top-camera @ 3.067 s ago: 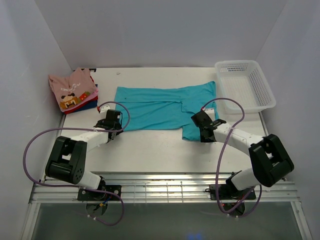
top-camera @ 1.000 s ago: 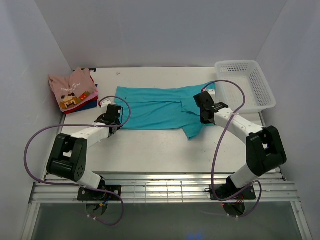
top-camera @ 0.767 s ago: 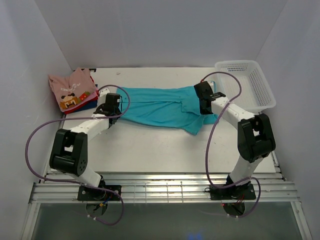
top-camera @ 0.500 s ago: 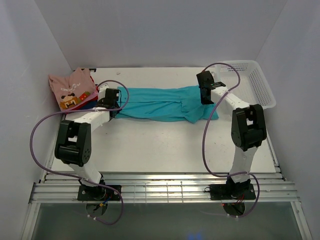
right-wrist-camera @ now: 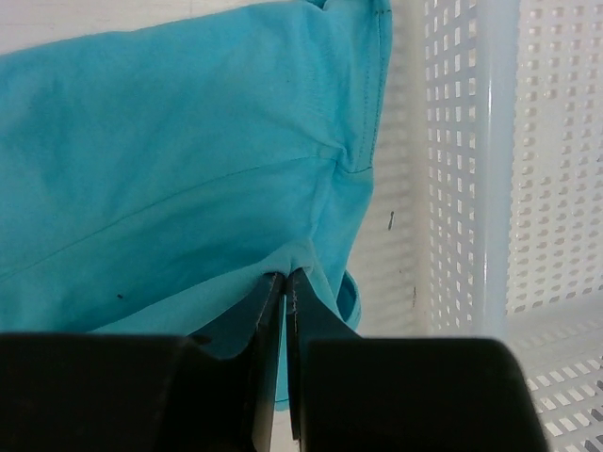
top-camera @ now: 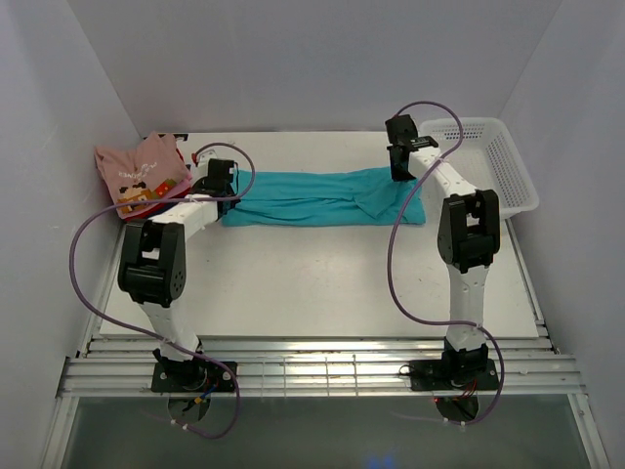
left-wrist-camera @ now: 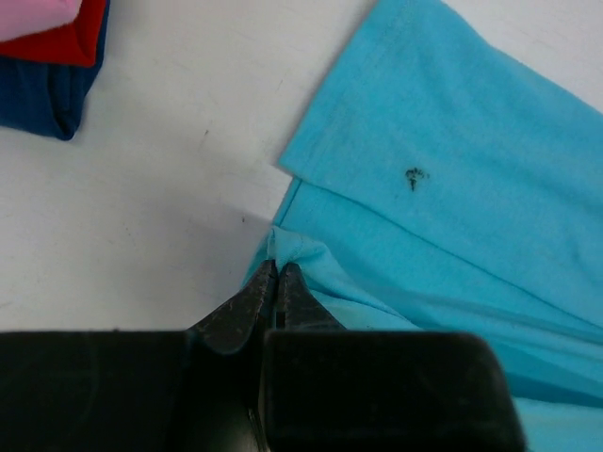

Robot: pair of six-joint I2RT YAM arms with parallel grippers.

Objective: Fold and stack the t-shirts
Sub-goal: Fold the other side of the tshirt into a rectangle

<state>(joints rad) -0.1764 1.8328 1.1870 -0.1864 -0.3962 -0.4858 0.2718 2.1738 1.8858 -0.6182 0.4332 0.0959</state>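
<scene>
Both arms have reached out from mid-bench to the far half, carrying the near edge of the teal shirt [top-camera: 312, 195] back over itself. Shirt was a broad spread with a flap hanging toward the arms. It is now a narrow band lying crosswise on the bench [top-camera: 312, 283], doubled lengthwise.

Left tool [left-wrist-camera: 276, 268]: tips nipped together on a small pucker of teal cloth at the shirt's left end, low over the bench.

Right tool [right-wrist-camera: 285, 275]: tips closed on a fold of teal cloth at the shirt's right end, near a stitched hem, just beside the white mesh basket [right-wrist-camera: 499, 141]. Cannot tell whether the cloth touches the basket wall.

Folded shirts [top-camera: 146, 184] stacked at the far left of the bench, near the left tool but apart from the teal shirt: pink shirt [top-camera: 132, 161] with block graphic on top, red shirt [left-wrist-camera: 57, 38] under it, dark blue shirt [left-wrist-camera: 38, 99] at the bottom.
</scene>
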